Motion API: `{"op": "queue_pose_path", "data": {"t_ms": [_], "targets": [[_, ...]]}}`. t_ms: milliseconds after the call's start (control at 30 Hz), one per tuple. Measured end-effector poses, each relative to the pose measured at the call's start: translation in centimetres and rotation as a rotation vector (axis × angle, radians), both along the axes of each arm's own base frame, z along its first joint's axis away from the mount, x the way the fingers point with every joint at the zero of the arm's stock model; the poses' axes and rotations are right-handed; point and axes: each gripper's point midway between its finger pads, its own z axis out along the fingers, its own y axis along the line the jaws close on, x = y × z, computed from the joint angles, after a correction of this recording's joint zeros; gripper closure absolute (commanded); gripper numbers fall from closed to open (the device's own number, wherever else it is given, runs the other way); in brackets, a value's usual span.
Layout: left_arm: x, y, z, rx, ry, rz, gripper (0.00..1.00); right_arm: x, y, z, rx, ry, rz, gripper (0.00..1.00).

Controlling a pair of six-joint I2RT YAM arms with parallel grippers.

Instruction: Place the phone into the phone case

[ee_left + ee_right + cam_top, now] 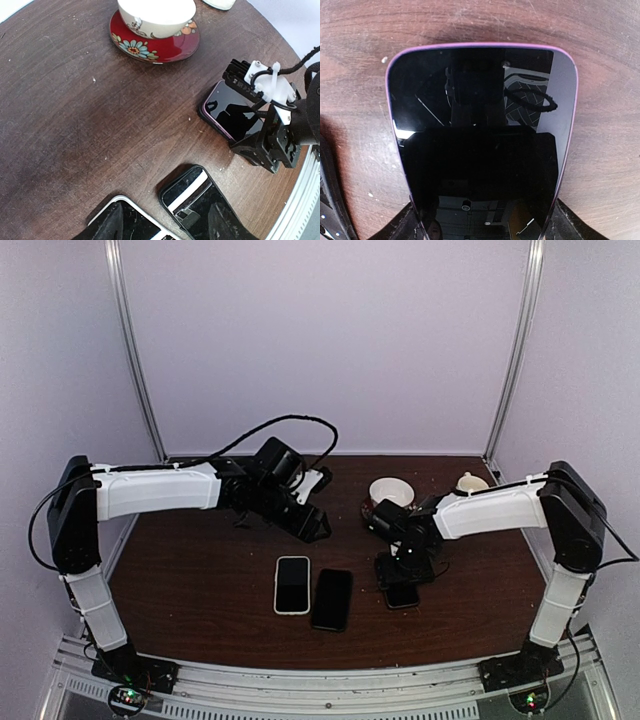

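The purple-edged phone (480, 125) is laid on the surface (200, 570), right of a white-rimmed slab (292, 584) and a black slab (332, 599), one presumably the case. The right claw (482, 227) is set astride its edges for pinching; contact cannot be told. The left claw (165, 227) is held spread, empty.

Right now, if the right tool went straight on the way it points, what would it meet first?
The purple-edged phone: the right tool points down at its screen, fingers either side, so the tips may reach the table first; depth is unclear.
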Motion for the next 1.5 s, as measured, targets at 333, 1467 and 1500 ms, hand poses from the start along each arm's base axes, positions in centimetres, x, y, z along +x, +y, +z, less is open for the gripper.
{"op": "queue_pose_path", "data": {"t_ms": [333,1467,1500], "targets": [[-1.0,-2.5,0.8,-0.147,0.076,-0.047,0.20,-0.8,0.5,1.4,0.049,-0.151,0.136,0.50],[-3.6,-11.7,-2.0,-0.518,0.282,-0.185,0.94,0.3,2.6,6.6,0.204,-0.581,0.352,0.47],[-3.6,-11.7,-2.0,-0.517,0.284,-0.184,0.97,0.3,2.6,6.6,0.205,-0.580,0.354,0.44]]}}
